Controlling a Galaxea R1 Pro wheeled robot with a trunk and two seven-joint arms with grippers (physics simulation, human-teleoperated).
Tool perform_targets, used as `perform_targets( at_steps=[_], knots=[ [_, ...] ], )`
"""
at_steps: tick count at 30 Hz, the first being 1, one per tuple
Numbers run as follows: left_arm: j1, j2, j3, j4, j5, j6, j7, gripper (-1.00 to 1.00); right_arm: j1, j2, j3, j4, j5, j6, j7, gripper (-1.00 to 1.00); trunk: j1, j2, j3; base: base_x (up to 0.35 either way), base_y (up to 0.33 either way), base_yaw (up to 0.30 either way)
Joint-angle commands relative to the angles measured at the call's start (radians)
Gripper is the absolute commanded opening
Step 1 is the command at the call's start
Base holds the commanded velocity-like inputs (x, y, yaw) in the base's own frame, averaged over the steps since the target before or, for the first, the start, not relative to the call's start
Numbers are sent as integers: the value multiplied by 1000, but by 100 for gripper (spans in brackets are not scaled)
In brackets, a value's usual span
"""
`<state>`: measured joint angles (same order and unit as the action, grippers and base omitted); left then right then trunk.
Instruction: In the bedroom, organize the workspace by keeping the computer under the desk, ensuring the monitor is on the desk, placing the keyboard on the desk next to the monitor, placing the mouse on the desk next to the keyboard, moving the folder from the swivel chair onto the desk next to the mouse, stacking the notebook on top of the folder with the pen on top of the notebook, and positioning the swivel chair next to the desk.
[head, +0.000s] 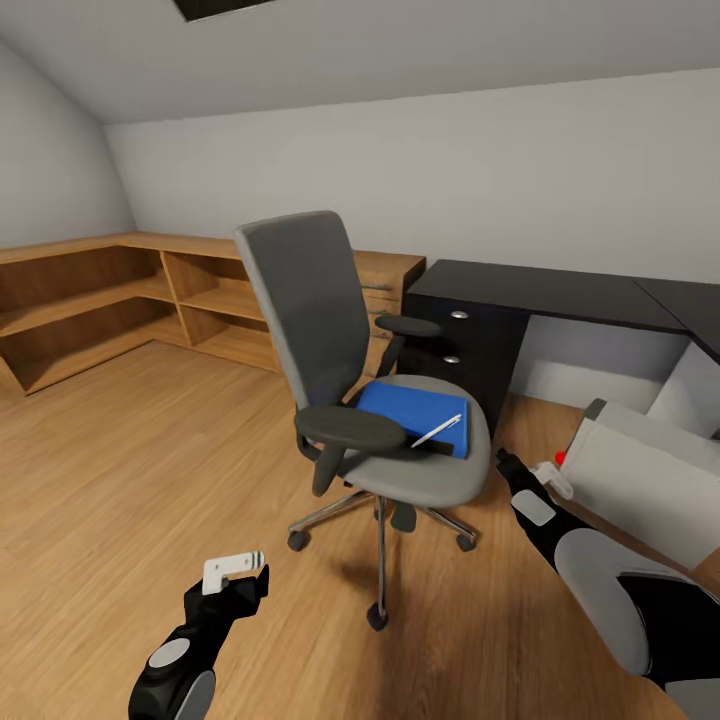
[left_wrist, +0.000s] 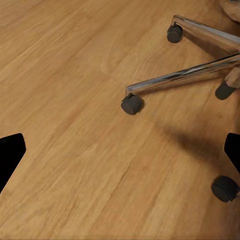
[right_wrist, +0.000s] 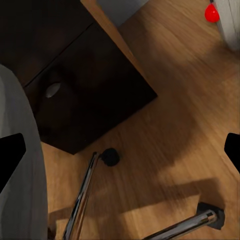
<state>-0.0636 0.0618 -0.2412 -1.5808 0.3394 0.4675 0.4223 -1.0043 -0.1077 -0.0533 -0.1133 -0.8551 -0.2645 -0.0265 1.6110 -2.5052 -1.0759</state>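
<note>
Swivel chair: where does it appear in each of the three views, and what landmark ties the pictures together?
Head view: the swivel chair stands mid-frame, the blue folder and the pen on its seat.
Left wrist view: chrome spokes and casters toward the upper right.
Right wrist view: grey seat edge at left, spokes along the bottom.
Shared landmark: the chrome five-spoke base on the wooden floor.

L gripper (head: 240, 568) fingers apart, low — R gripper (head: 552, 478) fingers apart.
</note>
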Motion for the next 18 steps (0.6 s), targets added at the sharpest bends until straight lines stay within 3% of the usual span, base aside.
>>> perform_targets(
  at_steps=[1, 11, 18],
  knots=[
    [-1, 1, -3, -1, 10, 2, 10, 100, 0, 1, -5, 0, 4, -1, -3, 100, 0, 0, -1, -1, -1, 48],
    [-1, 1, -3, 0, 10, 2, 10, 100, 0, 0, -5, -1, 5, -1, -3, 100, 0, 0, -1, 5, 0, 231],
    [-1, 1, -3, 8, 10, 2, 9, 100, 0, 0, -5, -1, 5, -1, -2, 100, 0, 0, -1, 246, 0, 276]
  ],
)
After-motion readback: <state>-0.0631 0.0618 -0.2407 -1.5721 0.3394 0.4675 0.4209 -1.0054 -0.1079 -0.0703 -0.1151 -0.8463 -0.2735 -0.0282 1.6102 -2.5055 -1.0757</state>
